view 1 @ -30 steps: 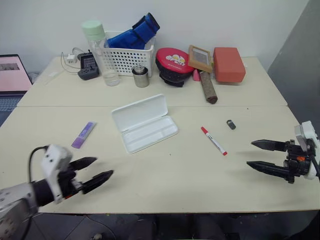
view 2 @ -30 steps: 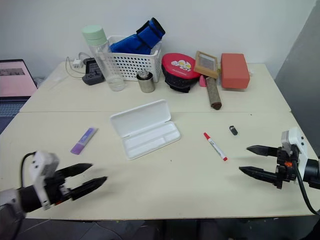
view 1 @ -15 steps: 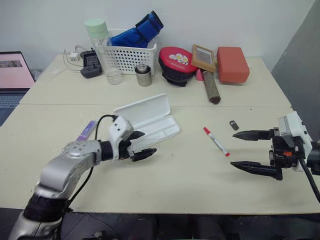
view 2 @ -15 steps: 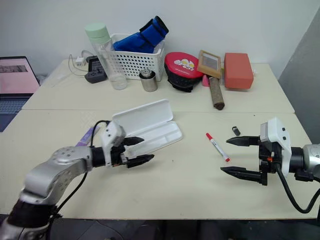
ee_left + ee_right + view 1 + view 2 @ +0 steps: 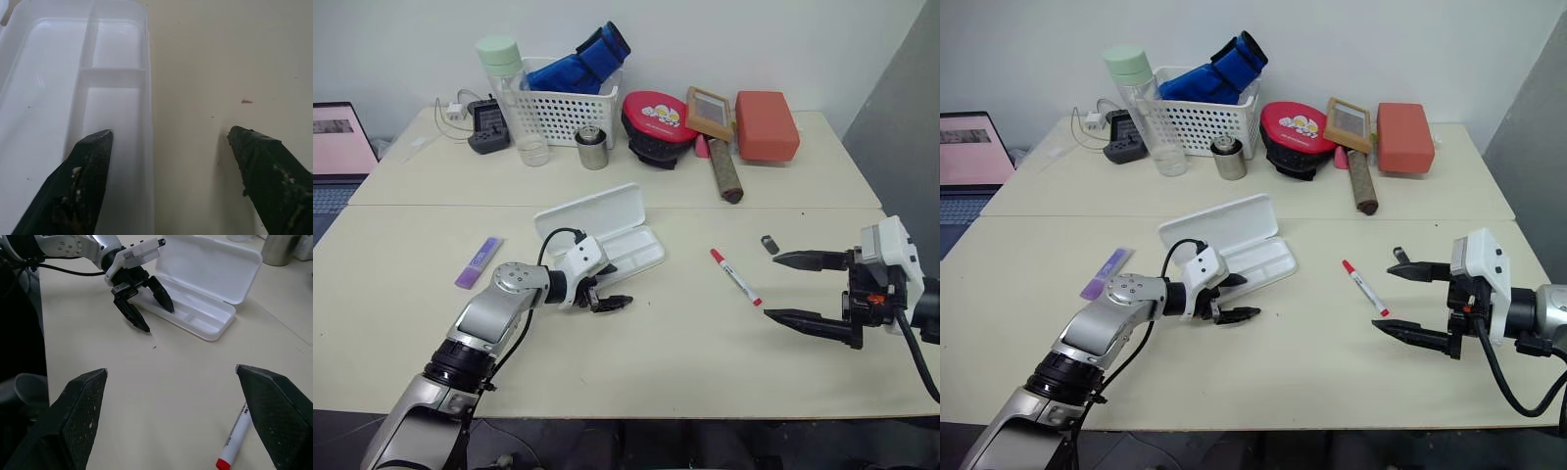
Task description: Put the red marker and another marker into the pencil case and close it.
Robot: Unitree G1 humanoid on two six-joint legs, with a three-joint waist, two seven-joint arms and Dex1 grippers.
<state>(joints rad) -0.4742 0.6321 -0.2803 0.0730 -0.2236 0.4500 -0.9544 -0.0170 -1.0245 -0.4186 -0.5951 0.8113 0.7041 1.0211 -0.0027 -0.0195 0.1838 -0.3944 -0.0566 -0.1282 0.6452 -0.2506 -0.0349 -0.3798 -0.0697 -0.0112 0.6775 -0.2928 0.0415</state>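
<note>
Head views. My left gripper [image 5: 610, 294] sits at the near edge of the open case [image 5: 607, 243], fingers parted fairly wide and holding nothing; one finger lies over the tray's near rim, the other over bare table [image 5: 685, 362] at about 4 o'clock from the case. My right gripper [image 5: 785, 289] hangs above the table with its fingers spread wide and empty, near the red marker [image 5: 734, 277] and on its 3 o'clock side, not touching it. The red marker lies flat on the table at 3 o'clock from the case, red cap toward the far side. The purple marker [image 5: 478, 262] lies flat at 9 o'clock from the case, well apart from both grippers. The case's lid is swung back toward the far side, and the divided tray holds nothing.

Left wrist view. My left fingers [image 5: 83, 186] straddle the case's [image 5: 44, 98] long rim: one tip over the tray's inner compartment, the other over the table [image 5: 205, 58]. Whether either tip touches anything I cannot tell. Nothing lies between them but the rim.

Right wrist view. My right fingers [image 5: 73, 416] stand wide apart above the table, empty. The red marker's [image 5: 234, 443] cap end lies close beside one tip. Beyond, my left gripper [image 5: 151, 308] points at the open case [image 5: 210, 279].
</note>
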